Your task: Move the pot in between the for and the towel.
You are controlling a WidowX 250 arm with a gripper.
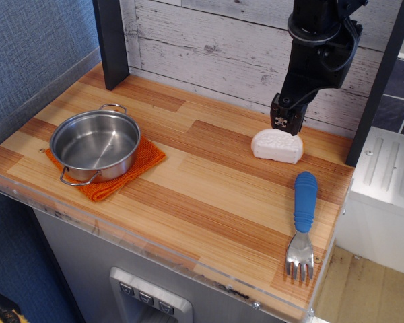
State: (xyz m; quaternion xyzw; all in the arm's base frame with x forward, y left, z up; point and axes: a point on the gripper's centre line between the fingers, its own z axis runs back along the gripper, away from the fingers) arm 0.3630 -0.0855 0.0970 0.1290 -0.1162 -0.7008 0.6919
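Observation:
The shiny steel pot (95,145) with two wire loop handles sits on the orange knitted towel (143,160) at the left of the wooden table. The fork (304,219) with a blue handle lies at the front right, tines toward the front edge. My black gripper (286,121) hangs at the back right, just above the white ridged lump, far from the pot. Its fingers look close together and hold nothing.
A white ridged lump (277,145) lies right below the gripper. A dark post (110,42) stands at the back left and another (380,81) at the right. The wooden tabletop (215,182) has a clear plastic front edge.

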